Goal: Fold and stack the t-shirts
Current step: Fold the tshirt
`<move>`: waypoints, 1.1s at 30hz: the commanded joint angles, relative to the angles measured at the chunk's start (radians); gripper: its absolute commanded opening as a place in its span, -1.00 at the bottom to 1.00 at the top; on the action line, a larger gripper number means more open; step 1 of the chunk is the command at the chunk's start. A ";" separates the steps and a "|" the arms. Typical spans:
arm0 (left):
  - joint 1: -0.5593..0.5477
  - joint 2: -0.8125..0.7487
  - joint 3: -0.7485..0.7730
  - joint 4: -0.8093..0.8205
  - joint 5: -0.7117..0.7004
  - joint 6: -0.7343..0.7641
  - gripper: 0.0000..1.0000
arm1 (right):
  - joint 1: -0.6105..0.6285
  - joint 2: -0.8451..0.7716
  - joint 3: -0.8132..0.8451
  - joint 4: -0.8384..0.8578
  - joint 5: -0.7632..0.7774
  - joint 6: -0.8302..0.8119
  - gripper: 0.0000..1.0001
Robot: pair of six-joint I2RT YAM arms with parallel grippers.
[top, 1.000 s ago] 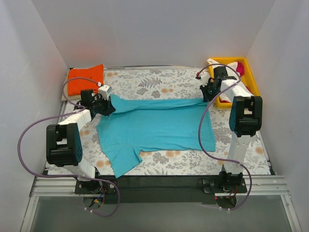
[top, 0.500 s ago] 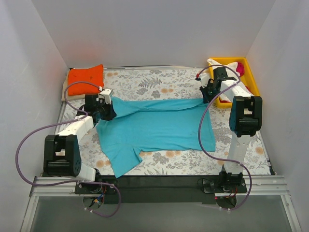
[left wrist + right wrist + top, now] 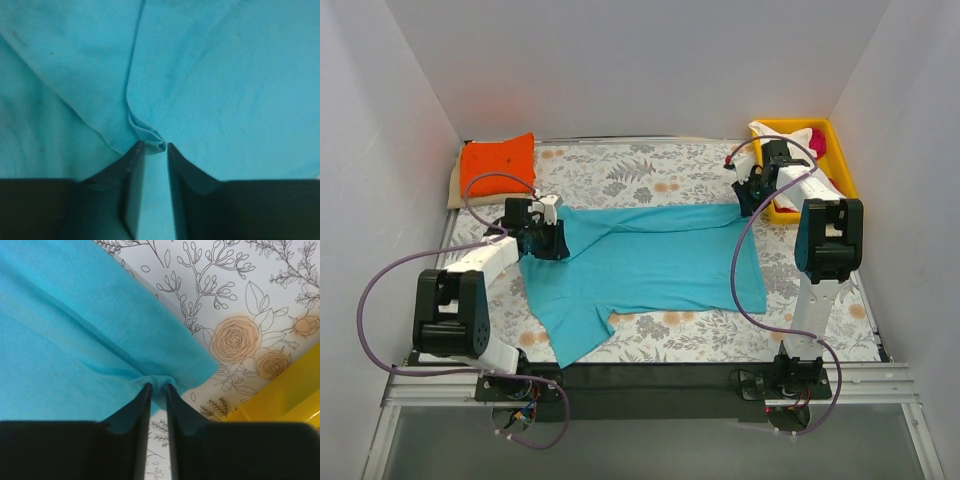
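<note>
Left claw [image 3: 155, 145]: jaws a narrow slit apart, with a small pucker of the teal t-shirt [image 3: 650, 255] bunched right at the tips and touching the left finger [image 3: 131, 170]. Can't tell if any cloth is still pinched. Left arm is bent at the elbow, forearm angled up and right, wrist low over the shirt's far-left corner.

Right claw [image 3: 155, 386]: also just a thin gap, shirt hem gathered into a fold at the tips. Right arm reaches far along the right side, wrist turned back left, claw down on the shirt's far-right corner, near the yellow tray [image 3: 842, 152].

Teal shirt lies spread flat mid-tabletop on the floral cloth [image 3: 650, 170], one sleeve sticking out near-left, far edge creased between the two claws. Orange t-shirt [image 3: 498, 163] is folded at the far-left corner, well apart. White [image 3: 772, 130] and magenta cloth [image 3: 817, 140] are in the tray.
</note>
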 commanded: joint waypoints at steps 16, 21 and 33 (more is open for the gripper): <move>-0.022 0.241 0.375 -0.033 0.134 0.012 -0.10 | -0.019 -0.016 0.124 -0.126 -0.065 0.023 -0.35; -0.058 0.321 0.420 -0.004 0.097 -0.004 -0.08 | -0.019 0.025 0.129 -0.157 -0.069 0.012 -0.15; -0.108 0.425 0.473 0.042 0.059 -0.029 -0.08 | -0.019 0.044 0.063 -0.157 -0.027 -0.069 -0.04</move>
